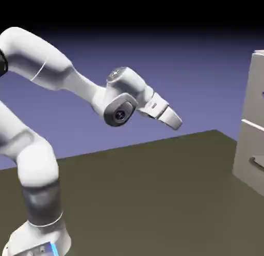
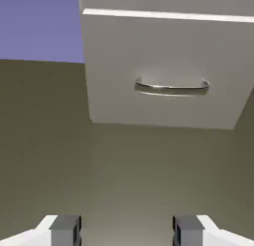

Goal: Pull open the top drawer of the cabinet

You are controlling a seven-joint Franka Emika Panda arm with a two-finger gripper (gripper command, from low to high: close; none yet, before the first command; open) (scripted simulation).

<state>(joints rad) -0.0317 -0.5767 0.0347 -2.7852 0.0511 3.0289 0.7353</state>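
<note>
The white arm's two-finger pincer hangs in the air above the olive-brown tabletop, jaws wide apart and holding nothing, well apart from the tall pale grey-beige boxy cabinet at the far right. The flat pale grey top drawer sits closed at the cabinet's upper part. Below it, the lower drawer front carries a grey bar handle

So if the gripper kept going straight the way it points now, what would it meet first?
Probably the lower drawer front, near its bar handle, not the top drawer. The open gripper slants slightly downward; depth is unclear.
</note>
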